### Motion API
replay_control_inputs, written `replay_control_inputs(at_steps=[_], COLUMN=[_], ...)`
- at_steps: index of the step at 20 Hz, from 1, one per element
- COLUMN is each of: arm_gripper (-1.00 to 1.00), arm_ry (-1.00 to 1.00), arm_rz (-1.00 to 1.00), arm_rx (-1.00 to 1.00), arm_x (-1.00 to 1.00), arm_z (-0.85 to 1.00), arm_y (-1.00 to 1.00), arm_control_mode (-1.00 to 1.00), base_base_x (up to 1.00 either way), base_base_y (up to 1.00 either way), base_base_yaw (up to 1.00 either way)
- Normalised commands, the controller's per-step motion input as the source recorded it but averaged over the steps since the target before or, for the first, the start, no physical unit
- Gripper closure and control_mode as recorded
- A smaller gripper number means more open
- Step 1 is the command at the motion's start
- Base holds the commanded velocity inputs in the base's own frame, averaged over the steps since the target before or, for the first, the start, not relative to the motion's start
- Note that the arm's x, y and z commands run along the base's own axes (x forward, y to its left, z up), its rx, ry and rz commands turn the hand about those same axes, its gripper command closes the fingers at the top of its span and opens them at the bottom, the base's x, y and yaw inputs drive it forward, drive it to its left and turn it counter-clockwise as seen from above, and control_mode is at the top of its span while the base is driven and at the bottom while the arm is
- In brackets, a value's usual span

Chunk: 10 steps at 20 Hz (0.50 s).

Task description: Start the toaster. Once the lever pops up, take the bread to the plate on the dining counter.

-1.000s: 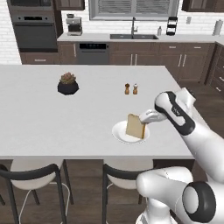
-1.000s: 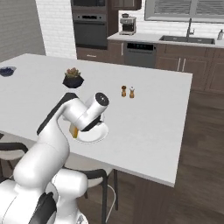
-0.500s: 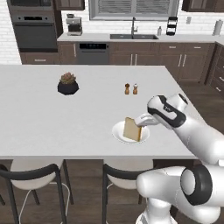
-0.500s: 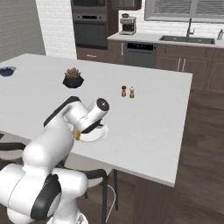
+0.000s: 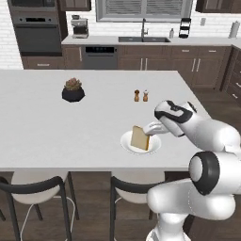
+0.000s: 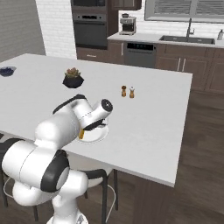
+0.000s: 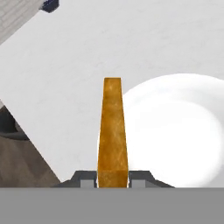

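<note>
The bread (image 5: 140, 138), a golden-brown slice, stands on edge over the left part of the white plate (image 5: 154, 147) on the dining counter (image 5: 56, 127). My gripper (image 5: 150, 130) is shut on the slice's right edge. In the hand view the bread (image 7: 113, 131) runs edge-on between my fingertips (image 7: 85, 177), over the left rim of the plate (image 7: 175, 131). Whether its lower edge touches the plate I cannot tell. From the right base view my arm covers most of the bread (image 6: 82, 134) and part of the plate (image 6: 95, 137). The toaster is out of view.
A potted plant (image 5: 73, 89) and two shakers (image 5: 140, 95) stand farther back on the counter. A dark bowl (image 6: 6, 71) sits at its far left end. Stools (image 5: 33, 188) line the front edge. The sink and ovens are along the back wall.
My hand has crept slightly to the left with the bread, staying over the plate. The grip is unchanged.
</note>
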Motion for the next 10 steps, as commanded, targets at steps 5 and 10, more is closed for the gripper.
replay_control_inputs(at_steps=[5, 10], arm_gripper=[1.0, 1.0], arm_ry=[0.0, 0.0], arm_rz=[0.03, 0.03], arm_rx=[0.0, 0.0], arm_x=[0.2, 0.14], arm_z=[-0.2, -0.24], arm_y=[0.0, 0.0], arm_control_mode=[-1.0, -1.0], base_base_x=[0.0, 0.0], base_base_y=[0.0, 0.0], base_base_yaw=[0.0, 0.0])
